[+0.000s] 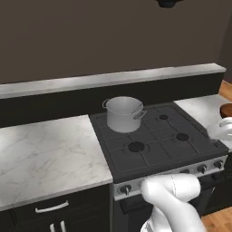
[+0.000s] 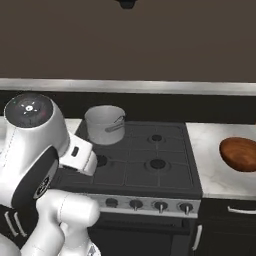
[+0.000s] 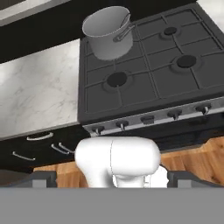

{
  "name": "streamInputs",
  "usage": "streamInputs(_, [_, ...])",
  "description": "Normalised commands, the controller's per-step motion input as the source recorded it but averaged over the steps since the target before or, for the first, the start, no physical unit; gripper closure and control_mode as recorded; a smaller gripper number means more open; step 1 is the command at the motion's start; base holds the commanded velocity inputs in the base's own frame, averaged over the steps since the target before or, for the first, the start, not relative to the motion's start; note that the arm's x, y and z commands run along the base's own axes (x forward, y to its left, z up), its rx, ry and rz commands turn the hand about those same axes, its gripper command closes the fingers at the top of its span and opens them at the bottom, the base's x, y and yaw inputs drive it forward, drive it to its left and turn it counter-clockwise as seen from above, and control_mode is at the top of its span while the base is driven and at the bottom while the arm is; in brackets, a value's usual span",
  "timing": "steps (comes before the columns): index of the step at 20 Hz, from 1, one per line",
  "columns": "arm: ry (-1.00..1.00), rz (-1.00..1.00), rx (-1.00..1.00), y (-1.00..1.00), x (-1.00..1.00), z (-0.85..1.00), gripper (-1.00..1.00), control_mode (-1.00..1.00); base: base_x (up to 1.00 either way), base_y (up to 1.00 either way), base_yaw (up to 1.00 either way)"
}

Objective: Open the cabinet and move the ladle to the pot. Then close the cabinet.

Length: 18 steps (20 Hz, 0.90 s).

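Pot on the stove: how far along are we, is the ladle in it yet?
The pot stands on the stove's back-left burner with a slim handle leaning out over its rim, likely the ladle, so that step looks done. The open pincer holds nothing. The cabinet isn't in frame, so closing it can't be confirmed.

The pot (image 1: 123,113) stands on the back-left burner of the stove (image 1: 156,140), and a ladle (image 1: 138,113) leans inside it against its right rim. A marble counter (image 1: 45,154) lies to the stove's left, with drawers (image 1: 52,207) below it. Another counter (image 2: 212,155) lies to the stove's right, and on it rests a round bowl (image 2: 239,153). The knobs (image 2: 148,204) line the stove's front, nearest me. A ledge (image 1: 108,79) runs behind everything.
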Motion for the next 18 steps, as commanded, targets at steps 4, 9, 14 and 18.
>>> streamInputs(4, [0.0,0.0,0.0,0.0,0.0,0.0,-1.0,1.0,-0.88,-0.46,-0.36])
streamInputs(9, [0.0,0.0,0.0,0.0,0.0,0.0,-1.0,1.0,-0.04,-0.08,-0.92])
streamInputs(14, [0.0,0.0,0.0,0.0,0.0,0.0,-1.0,1.0,0.0,0.0,-1.0])
streamInputs(18, [0.0,0.0,0.0,0.0,0.0,0.0,-1.0,1.0,0.0,0.0,-1.0])
